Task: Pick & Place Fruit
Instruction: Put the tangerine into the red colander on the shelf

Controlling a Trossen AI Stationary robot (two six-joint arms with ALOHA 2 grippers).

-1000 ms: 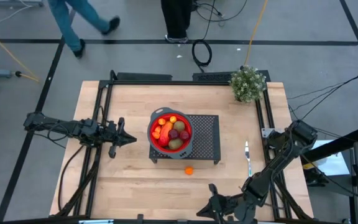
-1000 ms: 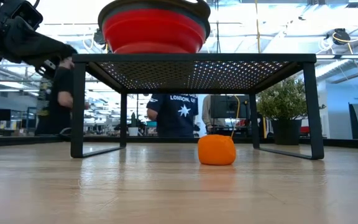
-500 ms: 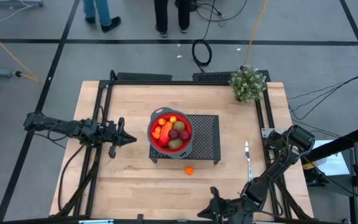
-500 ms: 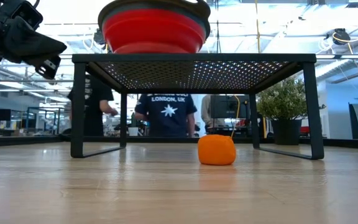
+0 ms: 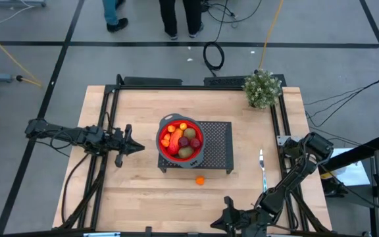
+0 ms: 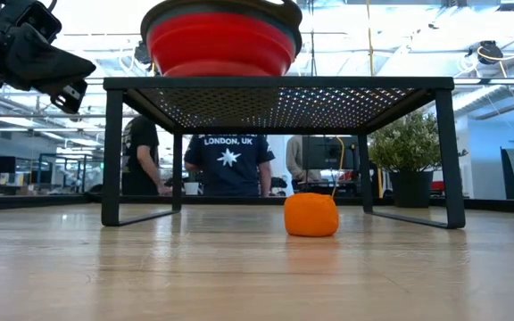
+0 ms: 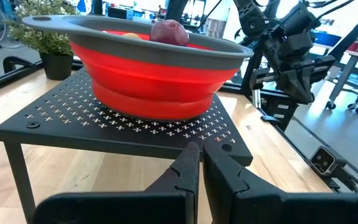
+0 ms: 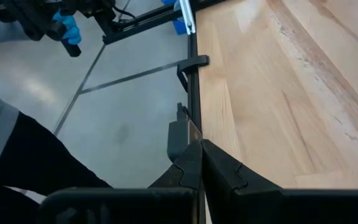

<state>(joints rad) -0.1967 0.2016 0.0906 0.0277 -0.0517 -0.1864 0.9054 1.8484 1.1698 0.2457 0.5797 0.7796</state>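
Note:
A red bowl (image 5: 181, 139) with a grey rim stands on a black perforated stand (image 5: 216, 148) at the middle of the table. It holds several fruit pieces: orange balls, dark red ones (image 7: 171, 32) and two brown ovals. One orange ball (image 5: 199, 180) (image 6: 310, 215) lies on the table just in front of the stand. My left gripper (image 5: 139, 147) (image 7: 199, 163) hovers shut and level, to the left of the bowl. My right gripper (image 5: 217, 222) (image 8: 199, 155) is shut over the table's near edge, holding nothing.
A leafy potted plant (image 5: 262, 87) stands at the far right corner. A thin utensil (image 5: 262, 168) lies right of the stand. Black rails run along the table's left and right sides. People stand on the floor beyond the far edge.
My right arm has sunk a little at the table's near edge, and its gripper has stayed shut. The people beyond the far edge have shifted.

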